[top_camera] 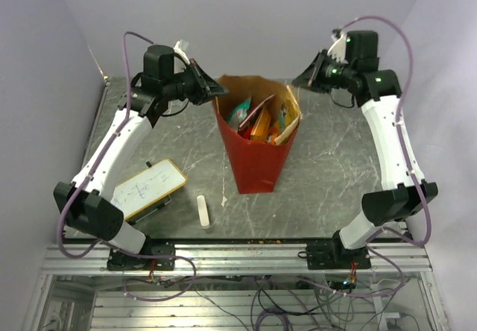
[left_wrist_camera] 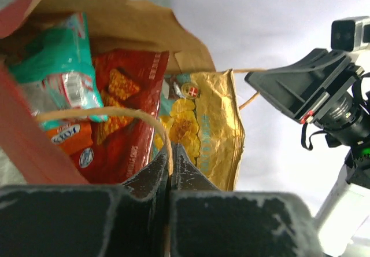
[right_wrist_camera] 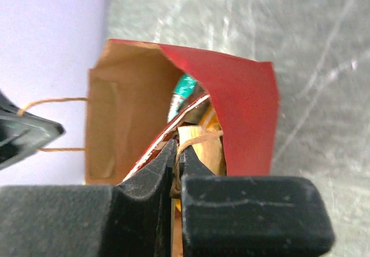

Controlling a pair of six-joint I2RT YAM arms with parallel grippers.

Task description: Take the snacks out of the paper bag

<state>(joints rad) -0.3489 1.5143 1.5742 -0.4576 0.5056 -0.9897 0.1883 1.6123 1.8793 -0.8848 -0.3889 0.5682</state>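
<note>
The paper bag (top_camera: 257, 156), red outside and brown inside, stands upright in the middle of the table with its mouth held wide. My left gripper (top_camera: 218, 89) is shut on the bag's left twisted handle (left_wrist_camera: 104, 113). At the opposite rim, my right gripper (top_camera: 298, 83) is shut on the other handle (right_wrist_camera: 199, 136). Several snacks stand inside the bag: a teal packet (left_wrist_camera: 58, 60), a red one (left_wrist_camera: 124, 112), a yellow one (left_wrist_camera: 208, 129) and an orange one (left_wrist_camera: 66, 136). In the right wrist view the bag (right_wrist_camera: 243, 112) hides most of the packets.
A white whiteboard (top_camera: 147, 188) lies at the front left of the grey table, and a small white eraser bar (top_camera: 203, 212) lies near the front edge. Walls close in at the back and on both sides.
</note>
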